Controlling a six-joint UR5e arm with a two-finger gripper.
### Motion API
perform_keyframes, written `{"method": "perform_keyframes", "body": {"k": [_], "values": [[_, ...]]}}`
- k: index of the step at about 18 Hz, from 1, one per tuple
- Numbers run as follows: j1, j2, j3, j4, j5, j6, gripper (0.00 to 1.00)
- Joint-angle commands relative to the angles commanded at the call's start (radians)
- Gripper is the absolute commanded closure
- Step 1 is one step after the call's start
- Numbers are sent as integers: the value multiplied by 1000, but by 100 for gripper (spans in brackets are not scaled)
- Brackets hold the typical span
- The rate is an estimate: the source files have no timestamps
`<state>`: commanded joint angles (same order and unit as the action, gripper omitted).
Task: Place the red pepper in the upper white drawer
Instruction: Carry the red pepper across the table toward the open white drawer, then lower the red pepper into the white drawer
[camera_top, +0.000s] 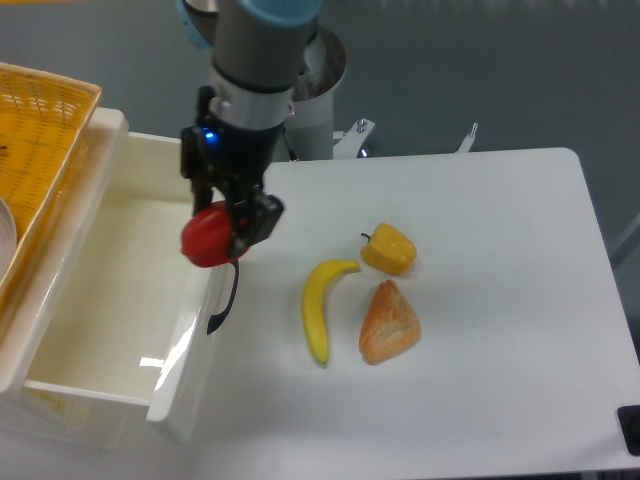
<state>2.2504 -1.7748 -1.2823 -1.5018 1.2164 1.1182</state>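
Note:
The red pepper (206, 238) hangs in the air, gripped by my gripper (222, 222), which is shut on it. It sits right above the front panel of the upper white drawer (120, 290), which is pulled open with its black handle (226, 290) facing right. The drawer's white inside shows nothing in it. The arm reaches down from the top of the picture.
A banana (320, 308), a yellow pepper (389, 249) and an orange-brown bread piece (388, 321) lie on the white table (500, 300) to the right. An orange woven basket (35, 150) stands at the far left, behind the drawer.

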Motion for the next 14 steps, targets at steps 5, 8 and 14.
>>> {"method": "perform_keyframes", "body": {"k": [5,8,14], "values": [[-40,-5,-21,-2,0,14,87],[-67,2,-26,-3,2,5,87],[-109,-5,-51,0,12,3,87]]}}
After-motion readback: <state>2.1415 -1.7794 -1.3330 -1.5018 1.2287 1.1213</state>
